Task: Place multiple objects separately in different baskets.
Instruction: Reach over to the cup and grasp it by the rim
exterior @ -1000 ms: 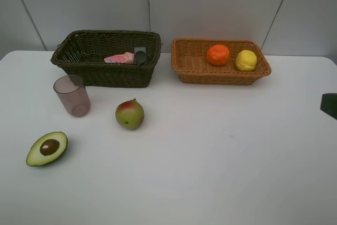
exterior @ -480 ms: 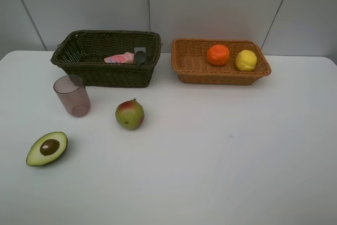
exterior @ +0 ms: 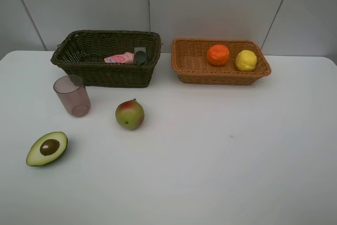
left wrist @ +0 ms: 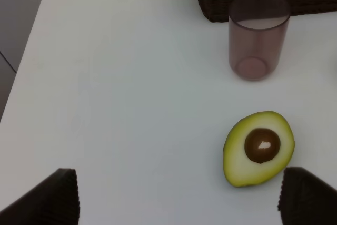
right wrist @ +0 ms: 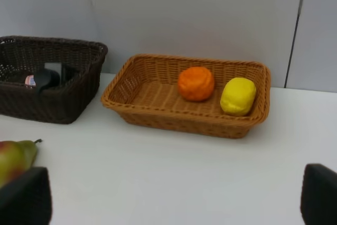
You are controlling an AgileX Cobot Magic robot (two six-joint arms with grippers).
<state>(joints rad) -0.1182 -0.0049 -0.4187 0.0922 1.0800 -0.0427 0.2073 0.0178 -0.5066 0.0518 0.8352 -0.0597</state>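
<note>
Left gripper (left wrist: 179,196): I am seeing its jaws spread wide, gripping nothing.
Halved avocado (exterior: 47,148): lying cut face up at the table's (exterior: 221,156) front left, just ahead of that gripper but off toward one finger (left wrist: 308,198). Its long axis is running front-left to back-right. The left arm is nearer, so I am judging a sideways shift is needed.
Mauve cup (exterior: 72,95): standing upright just before the dark basket (exterior: 110,75).
Pear-like fruit (exterior: 129,114): sitting loose, near mid-table.
Tan basket (exterior: 221,77): carrying the orange (exterior: 218,55) and lemon (exterior: 246,60).
Right gripper (right wrist: 171,198): jaws apart, empty.
</note>
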